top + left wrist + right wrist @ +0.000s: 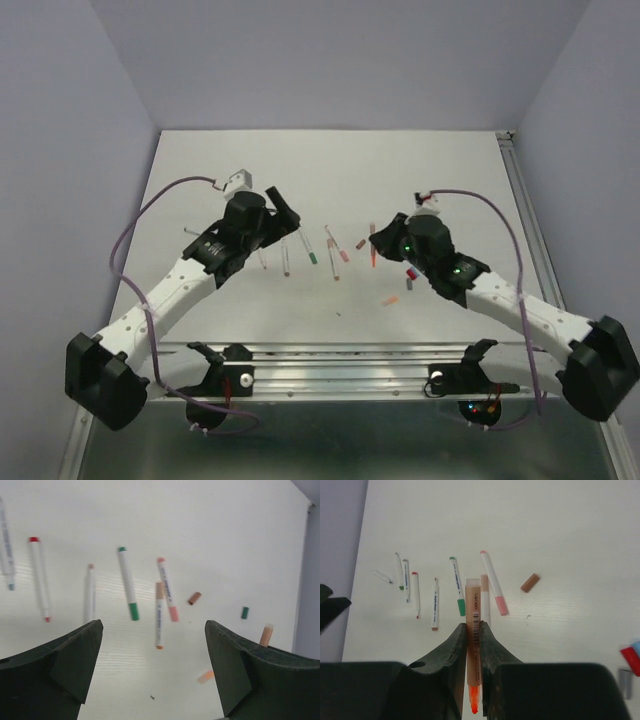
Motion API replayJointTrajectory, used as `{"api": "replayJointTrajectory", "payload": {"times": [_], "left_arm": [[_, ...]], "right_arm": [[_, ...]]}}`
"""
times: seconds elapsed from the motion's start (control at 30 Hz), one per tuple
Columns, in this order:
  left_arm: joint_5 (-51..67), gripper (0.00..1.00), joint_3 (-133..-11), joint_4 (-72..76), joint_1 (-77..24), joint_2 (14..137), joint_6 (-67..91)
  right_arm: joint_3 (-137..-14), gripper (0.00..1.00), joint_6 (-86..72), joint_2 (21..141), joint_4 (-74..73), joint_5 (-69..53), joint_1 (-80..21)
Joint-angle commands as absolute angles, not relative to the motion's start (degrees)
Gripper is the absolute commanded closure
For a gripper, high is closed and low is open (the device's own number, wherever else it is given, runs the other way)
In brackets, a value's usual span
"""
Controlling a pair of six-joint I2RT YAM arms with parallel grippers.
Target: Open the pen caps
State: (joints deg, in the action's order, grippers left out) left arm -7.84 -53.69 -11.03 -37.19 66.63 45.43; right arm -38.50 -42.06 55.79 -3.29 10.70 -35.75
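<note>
Jaws of your right gripper (473,629) are clamped on an orange pen (472,605). Your left gripper (153,640) hangs spread wide, holding nothing. Right of the pink-capped pen (167,587), a loose brown cap (194,598) lies close and a green cap (244,612) lies farther off.

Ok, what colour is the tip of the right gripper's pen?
Orange: the pen tip shows best in the right wrist view.

pens (127,582) lie in a row, loose caps (194,598) right of them
</note>
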Motion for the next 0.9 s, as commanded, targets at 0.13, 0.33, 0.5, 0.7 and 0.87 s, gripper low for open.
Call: {"api": "replayJointTrajectory", "payload": {"times": [0.13,0.33,0.5,0.7,0.87], "left_arm": [[-16.2,0.05,-48.9,-27.2,-27.6,54.9,46.3],[-19.2,0.05,-48.4,-30.6,-27.2,51.9,48.7],[-19.1,0.05,-48.4,-31.0,-27.1,51.7,48.2],[-18.1,0.05,-48.0,-30.2,-27.2,51.2,47.2],[-17.8,0.05,-47.0,-29.6,-27.1,50.4,46.9]], "right_arm": [[-56.5,0.99,-42.8,89.5,13.4,4.1,-52.1],[-74.3,0.99,-43.7,111.2,14.4,3.5,-55.1],[-86.6,0.99,-43.1,123.5,9.2,5.4,-55.8],[-95.4,0.97,-40.3,128.4,5.2,10.1,-56.2],[-96.4,0.97,-38.8,128.8,4.2,11.5,-56.2]]}}
